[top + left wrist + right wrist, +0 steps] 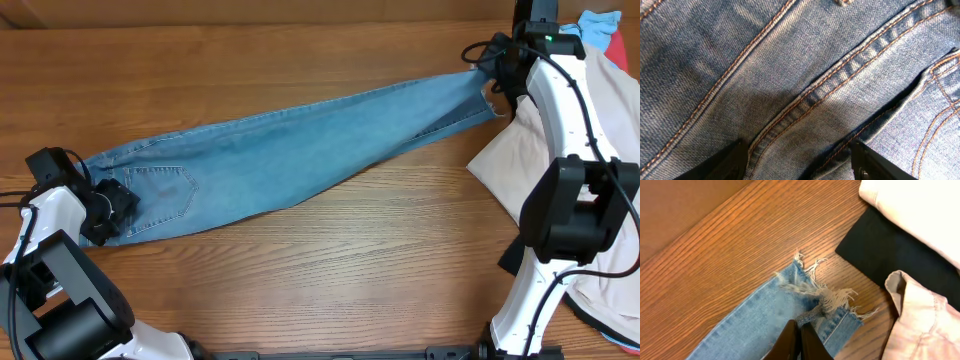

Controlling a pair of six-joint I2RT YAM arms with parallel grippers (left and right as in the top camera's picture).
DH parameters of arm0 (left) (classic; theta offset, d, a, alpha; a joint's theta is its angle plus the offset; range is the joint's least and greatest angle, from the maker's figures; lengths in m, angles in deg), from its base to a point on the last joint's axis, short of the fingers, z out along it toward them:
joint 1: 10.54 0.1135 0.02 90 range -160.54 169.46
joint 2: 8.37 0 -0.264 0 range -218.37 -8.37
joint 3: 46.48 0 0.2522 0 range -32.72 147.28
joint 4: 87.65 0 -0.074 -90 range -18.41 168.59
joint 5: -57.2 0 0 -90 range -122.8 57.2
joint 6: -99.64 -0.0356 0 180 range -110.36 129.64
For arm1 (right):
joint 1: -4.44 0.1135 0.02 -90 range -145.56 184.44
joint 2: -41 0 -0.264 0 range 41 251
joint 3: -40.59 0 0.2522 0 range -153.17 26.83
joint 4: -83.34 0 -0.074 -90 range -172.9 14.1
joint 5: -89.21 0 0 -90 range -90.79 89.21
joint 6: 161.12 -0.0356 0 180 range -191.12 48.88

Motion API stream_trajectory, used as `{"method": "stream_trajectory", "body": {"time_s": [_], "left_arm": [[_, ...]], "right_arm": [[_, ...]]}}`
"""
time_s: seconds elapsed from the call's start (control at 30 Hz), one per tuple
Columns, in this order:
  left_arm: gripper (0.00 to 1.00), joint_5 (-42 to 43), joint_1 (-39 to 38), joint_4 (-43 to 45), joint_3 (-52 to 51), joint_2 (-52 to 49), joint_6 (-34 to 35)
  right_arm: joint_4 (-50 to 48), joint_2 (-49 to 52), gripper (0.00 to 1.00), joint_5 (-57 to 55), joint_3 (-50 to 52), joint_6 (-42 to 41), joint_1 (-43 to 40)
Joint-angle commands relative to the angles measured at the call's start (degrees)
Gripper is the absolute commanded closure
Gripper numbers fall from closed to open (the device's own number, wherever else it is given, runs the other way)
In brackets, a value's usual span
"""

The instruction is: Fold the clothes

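Observation:
The light blue jeans [300, 150] lie stretched flat across the wooden table, waist and a back pocket at the left, frayed hems at the upper right. My left gripper [110, 205] is at the waist end. In the left wrist view its fingers [800, 162] are spread wide over the denim [790, 75] beside stitched seams, open. My right gripper [495, 85] is at the hem end. In the right wrist view its fingers [801, 332] are shut, pinching a fold of the frayed hem [832, 302].
A pale beige garment [600, 130] lies at the right, close to the hems, and it also shows in the right wrist view [920, 210]. A black garment [875, 245] lies under it. A bright-blue garment [598, 25] sits in the far right corner.

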Motion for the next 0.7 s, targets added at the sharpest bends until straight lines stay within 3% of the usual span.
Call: {"method": "stream_trajectory", "body": {"time_s": [0.0,0.17,0.43,0.67], "left_arm": [[0.30,-0.6,0.3,-0.9,-2.3,-0.7,0.0],[0.30,-0.6,0.3,-0.8,-2.3,-0.7,0.0],[0.30,-0.6,0.3,-0.2,-2.3,-0.7,0.0],[0.30,3.7,0.3,6.8,-2.3,-0.6,1.8]], "right_arm": [[-1.3,0.4,0.96,-3.0,-1.2,0.3,-1.0],[-0.4,0.4,0.96,-3.2,-1.5,0.3,-1.6],[9.8,0.3,0.96,-3.1,-3.9,-0.3,-4.7],[11.8,0.3,0.96,-3.1,-8.1,0.3,-5.4]]}}
